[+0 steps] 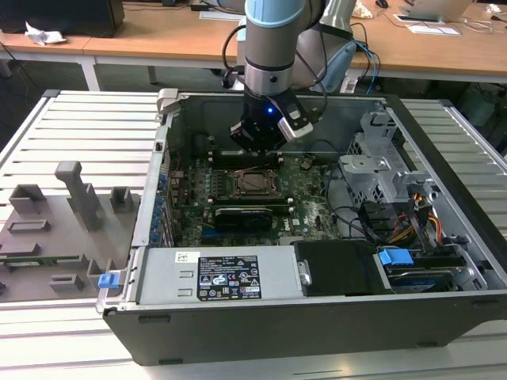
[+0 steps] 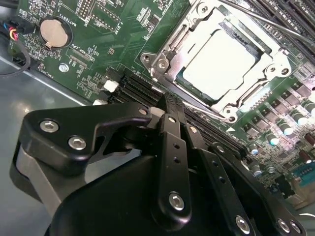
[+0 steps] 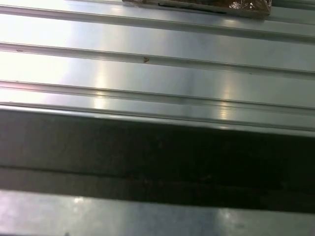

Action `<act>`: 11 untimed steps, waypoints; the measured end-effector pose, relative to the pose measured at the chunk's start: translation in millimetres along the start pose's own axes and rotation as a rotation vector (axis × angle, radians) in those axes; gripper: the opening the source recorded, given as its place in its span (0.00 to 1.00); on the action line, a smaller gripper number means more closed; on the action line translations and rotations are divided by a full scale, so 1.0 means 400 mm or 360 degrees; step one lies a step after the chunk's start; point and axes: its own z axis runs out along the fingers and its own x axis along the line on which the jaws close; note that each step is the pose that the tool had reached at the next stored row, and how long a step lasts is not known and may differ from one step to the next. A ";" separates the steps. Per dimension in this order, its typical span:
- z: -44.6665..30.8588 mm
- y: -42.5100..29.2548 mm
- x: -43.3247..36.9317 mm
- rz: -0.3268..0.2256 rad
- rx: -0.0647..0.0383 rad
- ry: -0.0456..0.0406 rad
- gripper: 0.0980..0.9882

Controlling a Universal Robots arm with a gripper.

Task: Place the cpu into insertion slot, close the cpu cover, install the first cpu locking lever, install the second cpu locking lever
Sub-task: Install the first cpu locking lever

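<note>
The cpu (image 2: 221,61), a pale square chip, lies flat in the insertion slot (image 1: 255,182) on the green motherboard inside the open computer case. The silvery cpu cover (image 2: 275,61) lies down around it, and the chip shows through its window. A thin metal lever (image 2: 202,109) runs along the socket edge nearest my fingertips. My gripper (image 2: 170,103) hangs just above the board beside that edge, its black fingers (image 2: 172,147) pressed together with nothing between them. In the exterior view the gripper (image 1: 255,146) is over the socket's far side.
A black graphics card (image 1: 242,215) sits just in front of the socket, and a power supply (image 1: 226,277) fills the case's front. A metal drive cage (image 1: 380,170) and cables stand at the exterior view's right. A grey fixture (image 1: 71,206) lies outside the case on the ribbed table (image 3: 157,73).
</note>
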 end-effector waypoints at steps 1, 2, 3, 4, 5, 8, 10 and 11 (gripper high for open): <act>0.003 0.000 -0.001 0.0000 0.0000 0.0000 0.01; 0.005 0.000 -0.002 0.0000 0.0001 0.0000 0.01; 0.007 -0.001 -0.003 0.0000 0.0001 0.0000 0.01; 0.008 -0.001 -0.003 0.0000 0.0001 0.0000 0.01; 0.010 -0.001 -0.003 0.0000 0.0001 0.0000 0.01; 0.015 -0.001 -0.004 0.0000 0.0003 0.0000 0.01; 0.017 -0.001 -0.004 0.0000 0.0004 0.0000 0.01; 0.018 -0.001 -0.004 0.0000 0.0004 0.0000 0.01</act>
